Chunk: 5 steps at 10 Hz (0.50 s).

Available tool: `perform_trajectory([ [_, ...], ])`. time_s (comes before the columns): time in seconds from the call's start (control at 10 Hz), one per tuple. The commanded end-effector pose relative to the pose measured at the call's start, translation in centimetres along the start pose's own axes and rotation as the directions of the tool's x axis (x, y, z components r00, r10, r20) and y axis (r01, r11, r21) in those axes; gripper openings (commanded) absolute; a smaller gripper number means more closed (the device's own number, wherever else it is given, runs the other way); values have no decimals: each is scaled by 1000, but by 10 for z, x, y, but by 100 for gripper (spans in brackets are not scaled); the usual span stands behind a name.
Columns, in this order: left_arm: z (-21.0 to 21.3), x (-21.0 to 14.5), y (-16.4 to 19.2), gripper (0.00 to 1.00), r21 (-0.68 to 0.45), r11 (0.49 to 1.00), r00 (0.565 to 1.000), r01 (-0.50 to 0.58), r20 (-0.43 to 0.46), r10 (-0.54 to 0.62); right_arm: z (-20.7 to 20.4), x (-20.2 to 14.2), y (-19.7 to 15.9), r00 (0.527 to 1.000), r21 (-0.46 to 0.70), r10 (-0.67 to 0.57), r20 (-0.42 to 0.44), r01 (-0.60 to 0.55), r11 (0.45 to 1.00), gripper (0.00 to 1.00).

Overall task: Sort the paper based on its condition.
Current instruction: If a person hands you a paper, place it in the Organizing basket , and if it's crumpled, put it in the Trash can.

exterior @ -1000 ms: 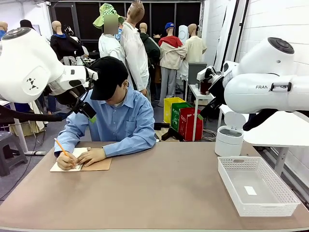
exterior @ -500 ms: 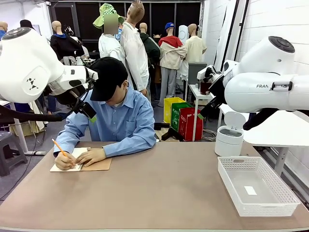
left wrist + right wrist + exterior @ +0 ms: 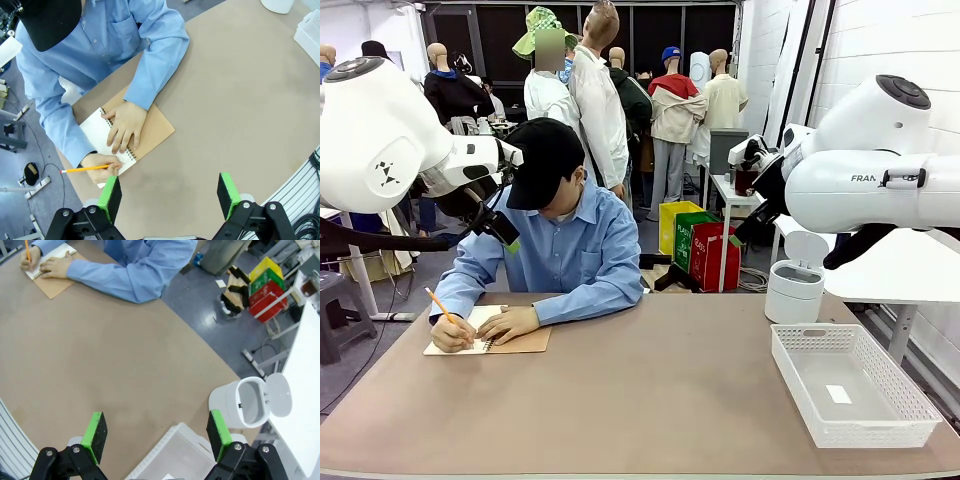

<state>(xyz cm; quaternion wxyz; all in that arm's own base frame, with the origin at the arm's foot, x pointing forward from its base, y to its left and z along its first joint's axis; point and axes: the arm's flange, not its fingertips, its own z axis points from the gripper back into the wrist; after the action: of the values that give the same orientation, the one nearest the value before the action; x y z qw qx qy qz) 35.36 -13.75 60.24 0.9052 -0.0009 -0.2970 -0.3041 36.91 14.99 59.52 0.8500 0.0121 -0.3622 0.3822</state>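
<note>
Evidently little has altered over the last second: the person's writing hand has crept slightly along the page with the pencil, and both arms have held station above the bench. In my judgement the sorting has not begun; the robot waits on the person.

Left tool: fingers wide apart, nothing between them, hanging high over the near part of the bench, well clear of the person.

Right tool: fingers likewise wide apart and empty, poised above the corner where the basket meets the bin.

The paper is the white page lying open in the spiral notebook, at the far left of the bench from the front camera. It is bound to the coil, pinned by the person's other hand, and being written on. Its condition cannot yet be judged.

Surroundings: the white lattice basket sits at the right edge of the bench, with a small scrap on its floor. The white bin stands just beyond it, lid flipped open.

Obstructions: the person's forearms and both hands cover the notebook. Any reach toward it now risks contact with the person. The middle of the bench offers free passage to either receptacle once a sheet is released.
</note>
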Motion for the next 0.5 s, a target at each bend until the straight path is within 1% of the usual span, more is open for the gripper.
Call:
perform_trajectory([
  [0.0, 1, 0, 0, 100, -4, 1000, 1000, 6, 4, -6, 1, 1, -1, 1000, 4, 0, -7, 0, 1000, 100],
  [0.4, 1, 0, 0, 100, -4, 1000, 1000, 6, 4, -6, 1, 1, -1, 1000, 4, 0, -7, 0, 1000, 100],
])
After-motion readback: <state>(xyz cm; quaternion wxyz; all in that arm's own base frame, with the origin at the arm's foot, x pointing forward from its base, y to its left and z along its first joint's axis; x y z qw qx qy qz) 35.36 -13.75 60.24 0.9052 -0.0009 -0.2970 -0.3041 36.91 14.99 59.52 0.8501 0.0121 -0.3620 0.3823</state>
